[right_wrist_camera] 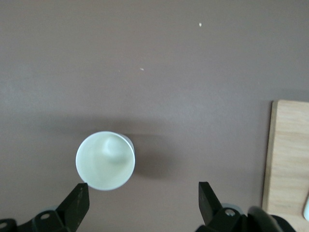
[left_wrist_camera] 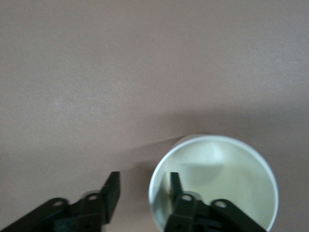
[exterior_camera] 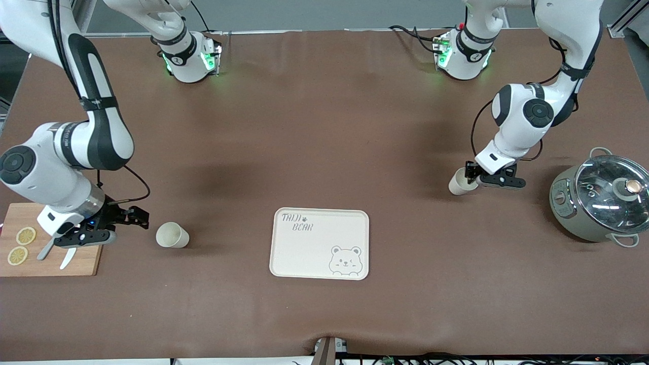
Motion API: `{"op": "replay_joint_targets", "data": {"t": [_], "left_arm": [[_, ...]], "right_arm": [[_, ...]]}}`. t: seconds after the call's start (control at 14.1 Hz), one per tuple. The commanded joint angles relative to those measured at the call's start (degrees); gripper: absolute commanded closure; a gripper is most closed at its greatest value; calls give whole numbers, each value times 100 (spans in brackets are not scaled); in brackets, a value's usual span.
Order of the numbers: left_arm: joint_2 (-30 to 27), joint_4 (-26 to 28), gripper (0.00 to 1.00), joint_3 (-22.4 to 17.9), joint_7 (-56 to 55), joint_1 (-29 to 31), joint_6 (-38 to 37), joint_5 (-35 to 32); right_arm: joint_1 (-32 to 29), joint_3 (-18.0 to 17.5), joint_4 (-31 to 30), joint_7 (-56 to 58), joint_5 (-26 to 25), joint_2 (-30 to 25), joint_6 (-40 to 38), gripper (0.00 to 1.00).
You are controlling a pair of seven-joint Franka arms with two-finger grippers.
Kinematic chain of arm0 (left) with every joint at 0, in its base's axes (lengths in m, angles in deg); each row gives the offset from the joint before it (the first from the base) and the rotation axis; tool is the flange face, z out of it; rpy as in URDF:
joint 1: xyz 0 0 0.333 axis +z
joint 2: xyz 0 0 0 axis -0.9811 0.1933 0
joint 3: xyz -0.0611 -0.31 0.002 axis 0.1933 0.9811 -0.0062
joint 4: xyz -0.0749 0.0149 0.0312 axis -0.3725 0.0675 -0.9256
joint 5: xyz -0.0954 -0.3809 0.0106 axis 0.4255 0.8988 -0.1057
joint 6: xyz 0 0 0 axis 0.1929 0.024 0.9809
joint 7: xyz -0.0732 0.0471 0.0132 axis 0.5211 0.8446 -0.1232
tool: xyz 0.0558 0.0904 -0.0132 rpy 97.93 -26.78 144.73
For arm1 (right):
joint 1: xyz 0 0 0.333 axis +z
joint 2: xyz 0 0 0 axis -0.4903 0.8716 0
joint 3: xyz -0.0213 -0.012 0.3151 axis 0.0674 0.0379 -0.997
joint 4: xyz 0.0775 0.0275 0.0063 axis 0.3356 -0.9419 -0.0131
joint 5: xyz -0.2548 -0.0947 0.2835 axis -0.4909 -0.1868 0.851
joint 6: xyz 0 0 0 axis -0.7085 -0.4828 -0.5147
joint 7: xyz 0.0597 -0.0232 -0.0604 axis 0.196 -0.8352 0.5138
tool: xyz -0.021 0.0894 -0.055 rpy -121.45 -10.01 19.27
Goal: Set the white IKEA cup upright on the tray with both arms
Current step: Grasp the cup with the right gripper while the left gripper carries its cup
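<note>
**Front view: two cups, one at each gripper**

Front view shows us the tray [exterior_camera: 319, 243] lying bare on the brown table [exterior_camera: 324, 126], and we take it as our landmark. Toward the left arm's end from the tray, a white cup [exterior_camera: 460, 182] sits at the left gripper [exterior_camera: 472, 175]. In the left wrist view we see one finger [left_wrist_camera: 175, 186] inside the cup's [left_wrist_camera: 227, 179] mouth and the other outside its wall, jaws straddling the rim, not clearly clamped. Toward the right arm's end from the tray stands a second cup [exterior_camera: 172, 235]. The right gripper [exterior_camera: 137, 217] hangs beside it with jaws spread wide and empty, just off the cutting board [exterior_camera: 50, 263].
</note>
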Motion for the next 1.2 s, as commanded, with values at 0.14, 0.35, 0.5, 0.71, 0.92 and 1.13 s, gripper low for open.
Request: {"op": "replay_joint_targets", "data": {"t": [0.14,0.35,0.5,0.71,0.92,1.13], "left_arm": [[-87,-31,100,41,95,-12,-83,81],[-87,-662,100,251,-176,-39,-827,89],[-17,-1460,100,523,-728,-65,-1739,89],[307,-2761,100,866,-1581,-196,-2858,89],[816,-3983,100,920,-2425,-661,-3685,89],[1414,-4863,100,912,-3111,-1083,-3827,81]], "right_arm": [[120,-17,-256,67,-34,332,514,0],[225,-17,-177,172,-34,613,435,0],[173,-17,-80,418,10,746,374,0],[146,-17,166,446,10,896,234,0],[76,-17,404,463,10,904,-101,0],[-20,-17,623,655,19,1080,-110,0]]}}
